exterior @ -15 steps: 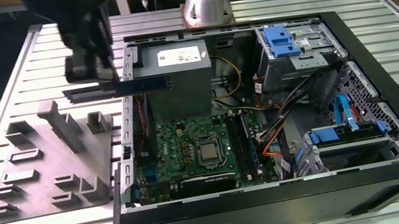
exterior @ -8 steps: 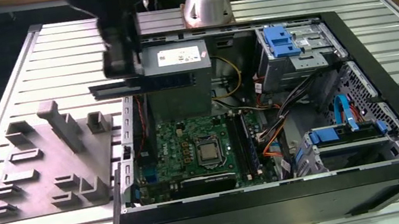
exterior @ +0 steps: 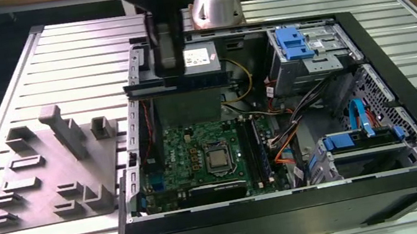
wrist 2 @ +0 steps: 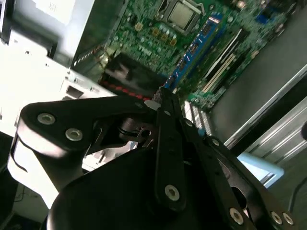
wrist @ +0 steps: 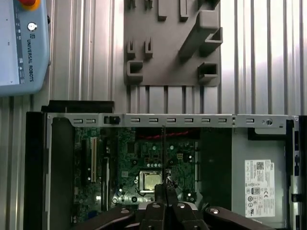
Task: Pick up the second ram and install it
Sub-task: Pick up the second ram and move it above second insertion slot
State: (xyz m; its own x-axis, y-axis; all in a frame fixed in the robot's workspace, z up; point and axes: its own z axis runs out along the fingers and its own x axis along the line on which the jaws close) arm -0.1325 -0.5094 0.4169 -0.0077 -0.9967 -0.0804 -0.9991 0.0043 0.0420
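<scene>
My gripper (exterior: 174, 72) hangs over the back of the open computer case (exterior: 413, 141), shut on the second ram (exterior: 204, 80). The ram is a slim dark stick held level, long edge down, above the green motherboard (exterior: 189, 151). In the first wrist view the ram (wrist: 164, 153) shows edge-on as a thin dark line running out from the closed fingertips (wrist: 161, 191), over the board near the processor socket (wrist: 151, 180). In the second wrist view the fingers (wrist 2: 165, 120) are pressed together. A blue stick (wrist 2: 192, 48) sits in one of the board's slots.
A grey plastic holder block (exterior: 50, 173) lies on the slatted table at the exterior view's left of the case. Inside the case are a power supply (exterior: 203, 57), blue-tabbed drive cages (exterior: 306, 45) and loose cables (exterior: 293, 122). A teach pendant (wrist: 21, 43) lies on the table.
</scene>
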